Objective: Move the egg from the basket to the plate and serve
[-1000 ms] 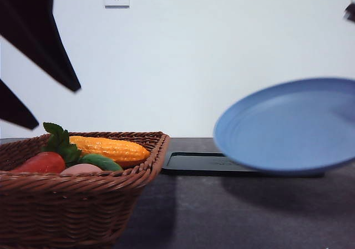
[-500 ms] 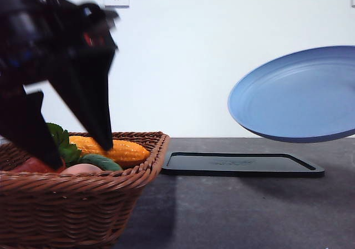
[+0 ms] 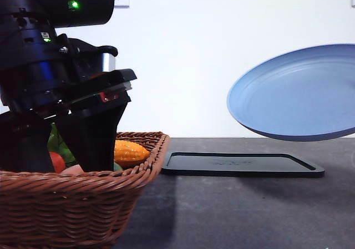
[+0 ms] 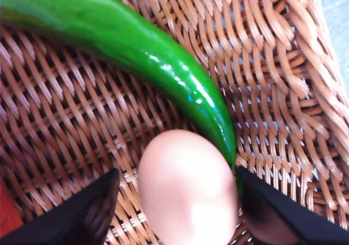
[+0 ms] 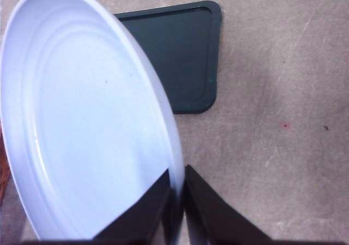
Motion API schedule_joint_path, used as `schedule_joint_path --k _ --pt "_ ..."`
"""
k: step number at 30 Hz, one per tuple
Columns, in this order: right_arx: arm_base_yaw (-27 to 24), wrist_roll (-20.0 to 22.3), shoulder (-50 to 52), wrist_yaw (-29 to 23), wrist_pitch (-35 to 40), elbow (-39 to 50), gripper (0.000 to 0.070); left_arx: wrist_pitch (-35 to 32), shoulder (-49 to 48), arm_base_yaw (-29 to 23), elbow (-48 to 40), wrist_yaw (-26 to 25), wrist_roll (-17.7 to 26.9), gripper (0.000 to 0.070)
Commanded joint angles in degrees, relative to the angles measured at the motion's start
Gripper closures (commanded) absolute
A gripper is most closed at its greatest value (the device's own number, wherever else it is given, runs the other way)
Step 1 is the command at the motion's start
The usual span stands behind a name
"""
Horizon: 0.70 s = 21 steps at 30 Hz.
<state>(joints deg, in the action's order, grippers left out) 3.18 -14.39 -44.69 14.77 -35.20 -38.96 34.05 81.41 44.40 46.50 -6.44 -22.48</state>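
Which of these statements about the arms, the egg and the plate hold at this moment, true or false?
1. The egg lies between the open fingers of the left end effector. True.
2. The blue plate rests flat on the black tray. False: the right end effector holds it by the rim, tilted in the air above the tray.
3. A green pepper touches the egg in the wicker basket. True.
4. The egg already sits on the plate. False: it is in the basket.
5. The corn cob lies on the tray. False: it is in the basket.
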Motion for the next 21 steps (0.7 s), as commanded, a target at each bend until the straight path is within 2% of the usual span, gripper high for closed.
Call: schedule_joint_path --k 1,4,7,13,17,21 --pt "0.0 -0.3 -0.1 0.3 0.8 -0.5 0.07 -0.3 1.0 0.7 1.0 0.3 0.0 0.0331" --pt "0.0 -0.3 -0.1 1.0 0.7 -0.5 0.07 -0.3 1.0 0.7 1.0 0.3 0.7 0.0405" --pt "0.0 -0.4 -0.1 2.1 0.6 -0.5 0.07 -0.3 1.0 0.7 1.0 0.3 1.0 0.0444" --pt "0.0 -0.6 -0.1 4.0 -0.3 -0.5 0.07 0.6 0.5 0.6 1.4 2.0 1.8 0.045" --pt "0.0 -0.6 -0.2 6.1 -1.5 -0.5 0.07 4.7 -0.8 0.6 3.9 6.9 3.5 0.045" --pt "0.0 -1.6 -0.5 9.8 -2.6 -0.5 0.07 8.2 -3.6 0.6 7.8 9.5 5.1 0.045"
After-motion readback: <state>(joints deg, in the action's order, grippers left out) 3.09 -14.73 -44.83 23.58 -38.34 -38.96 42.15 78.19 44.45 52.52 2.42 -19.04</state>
